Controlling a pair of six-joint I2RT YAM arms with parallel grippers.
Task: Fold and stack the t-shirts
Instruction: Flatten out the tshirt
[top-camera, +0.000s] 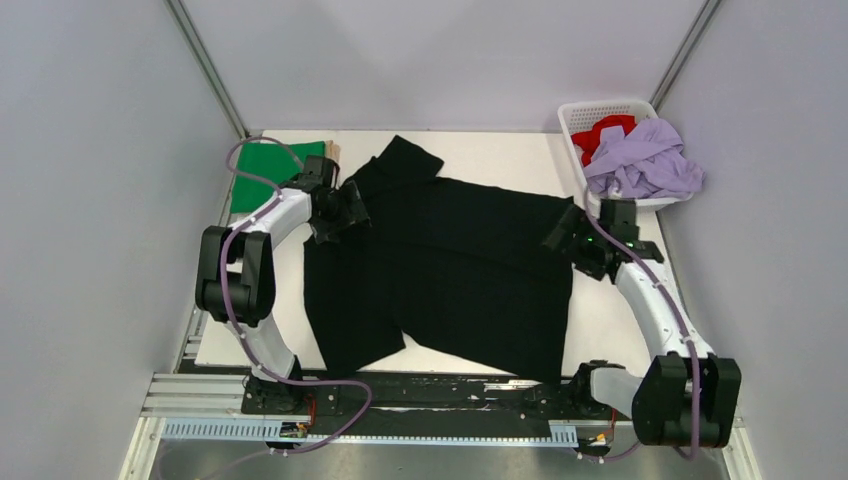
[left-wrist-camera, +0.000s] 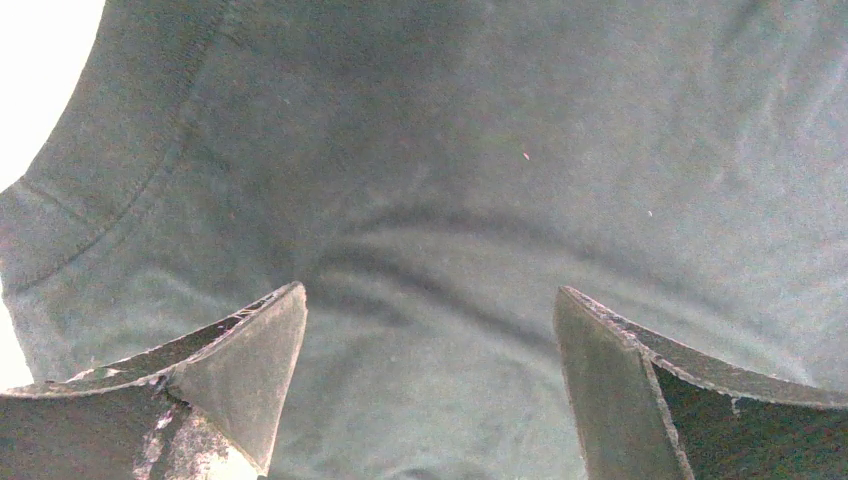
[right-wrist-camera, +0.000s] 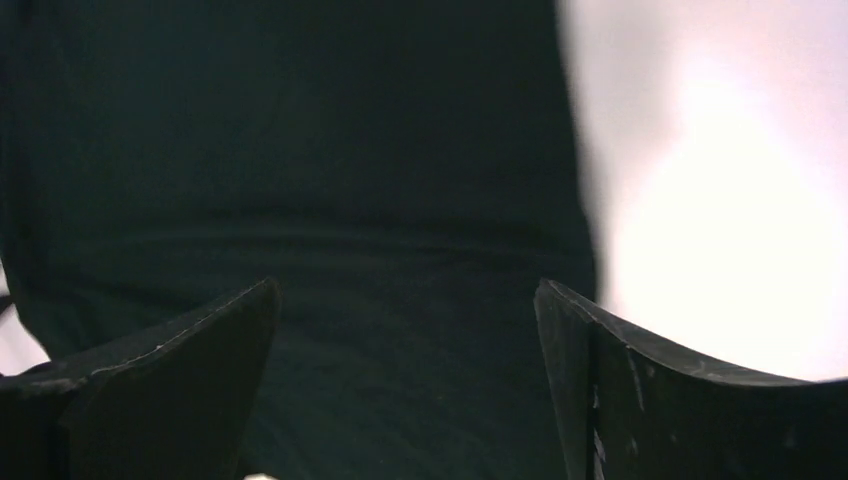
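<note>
Both pincers stand spread wide, with nothing between their fingers. The left gripper hangs low over the black t-shirt, close by its ribbed neckline, and soft creases run across the cloth under it. The right gripper sits over the same shirt's right-hand edge, where dark cloth gives way to bright tabletop. From where I stand I cannot tell whether the left one's tips touch the fabric, but the right one's are clear of it. The black shirt is large and lies unfolded and slightly askew across the middle of the white table, one sleeve reaching toward the far edge and its lower corner draped near the arms' bases. At the far left corner a green t-shirt lies folded flat, with a sliver of tan cloth showing just beside it. At the far right stands a white lattice basket holding a crumpled red t-shirt, with a lilac t-shirt spilling over its rim. Plain pale grey walls enclose the table on three sides, and a metal rail runs along the near edge.
</note>
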